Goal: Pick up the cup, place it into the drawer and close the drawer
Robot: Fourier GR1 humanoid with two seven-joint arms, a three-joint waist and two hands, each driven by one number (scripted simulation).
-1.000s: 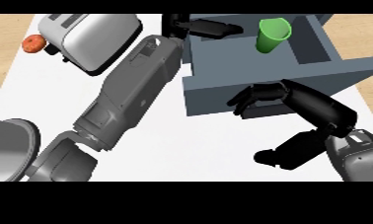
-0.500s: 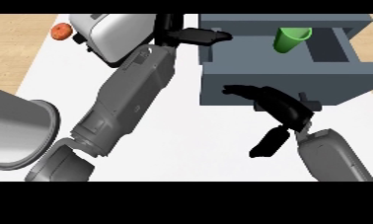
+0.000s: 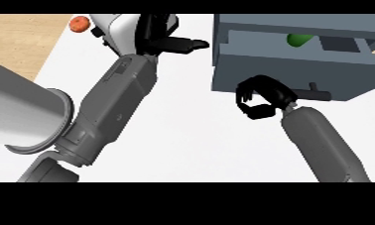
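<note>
The green cup [image 3: 298,39] lies inside the open grey drawer [image 3: 293,68], near its back. The right hand [image 3: 260,99] has its fingers curled and holding nothing, set against the drawer's front panel beside the dark handle [image 3: 313,88]. The left hand [image 3: 164,38] is spread, fingers straight, over the silver toaster [image 3: 117,29]. An orange object [image 3: 78,22] sits beside the toaster.

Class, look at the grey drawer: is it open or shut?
Open: the drawer shows its inside, with the green cup in it.
</note>
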